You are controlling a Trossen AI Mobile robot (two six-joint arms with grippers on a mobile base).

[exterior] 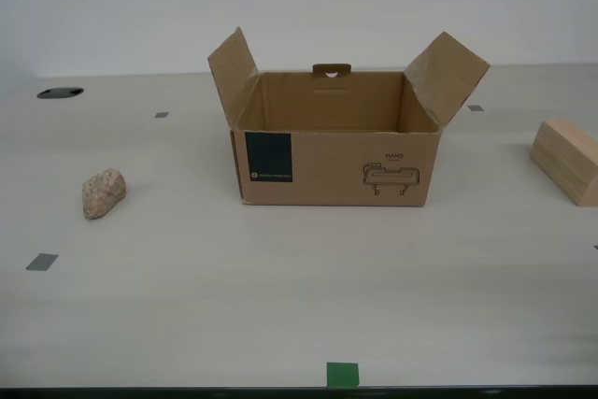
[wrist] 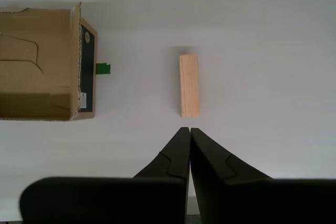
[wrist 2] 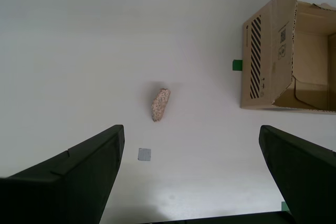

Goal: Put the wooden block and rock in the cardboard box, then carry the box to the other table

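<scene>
My first gripper (wrist: 189, 129) hangs high above the table (exterior: 280, 324) with its jaws pressed together, tips touching, holding nothing. The block (wrist: 189, 85) lies flat on the table beyond those tips, apart from them. My second gripper (wrist 2: 191, 135) also hangs above the table, its jaws spread wide and empty, with the rock (wrist 2: 160, 104) on the surface between and beyond them, well clear of both fingers.

In the exterior view neither arm shows. The box (exterior: 332, 165) stands upright in the middle of the frame, slightly above centre, its top open and its side flaps angled up and outward; a tab with a hole rises from the far rim. A dark navy label sits at the upper left of its front face and a black line drawing at the lower right. What can be seen of its inside looks empty. The rock rests at the left of the frame, well apart from the box. The block sits at the right edge, partly cut off, also well apart from the box. A green tape square (exterior: 342, 375) marks the bottom centre, and small grey tape squares (exterior: 41, 262) dot the beige tabletop. A dark round spot (exterior: 60, 92) lies at the upper left of the table.
</scene>
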